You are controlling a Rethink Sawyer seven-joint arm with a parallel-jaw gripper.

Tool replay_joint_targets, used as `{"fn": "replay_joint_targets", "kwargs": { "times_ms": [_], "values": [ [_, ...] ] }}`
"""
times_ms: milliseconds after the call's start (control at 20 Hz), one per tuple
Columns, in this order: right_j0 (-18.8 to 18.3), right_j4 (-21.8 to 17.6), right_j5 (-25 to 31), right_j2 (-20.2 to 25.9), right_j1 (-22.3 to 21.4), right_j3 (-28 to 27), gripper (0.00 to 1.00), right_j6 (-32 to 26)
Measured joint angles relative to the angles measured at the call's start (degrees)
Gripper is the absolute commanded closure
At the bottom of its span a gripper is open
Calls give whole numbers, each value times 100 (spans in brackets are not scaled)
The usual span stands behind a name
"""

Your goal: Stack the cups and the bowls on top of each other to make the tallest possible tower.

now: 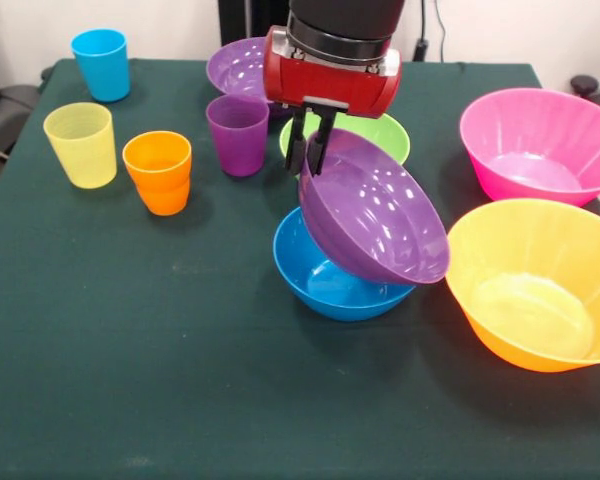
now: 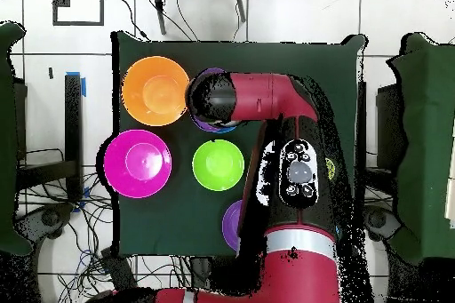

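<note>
From the front, the gripper (image 1: 313,150) is clamped on the rim of a purple bowl (image 1: 375,212), which tilts steeply with its lower edge above the blue bowl (image 1: 332,280) at mid-table. Close behind sit the green bowl (image 1: 382,132) and purple cup (image 1: 237,133); the orange bowl (image 1: 532,282) is just right.

From overhead, the arm (image 2: 267,99) covers the held bowl and the blue bowl; the orange bowl (image 2: 155,91) lies beside it, with the pink bowl (image 2: 137,163) and green bowl (image 2: 218,164) close by.

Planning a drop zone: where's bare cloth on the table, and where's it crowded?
Free: the wide front strip of the table, below the orange cup and blue bowl. Crowded: the far side around the gripper and the right edge by the orange bowl.
</note>
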Motion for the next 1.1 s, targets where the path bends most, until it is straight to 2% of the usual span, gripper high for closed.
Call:
{"fn": "replay_joint_targets", "kwargs": {
  "times_ms": [650, 1100],
  "values": [
    [-238, 84, 0, 12, -204, 235, 100, 0],
    [-256, 85, -1, 11, -276, 375, 100, 0]
  ]
}}
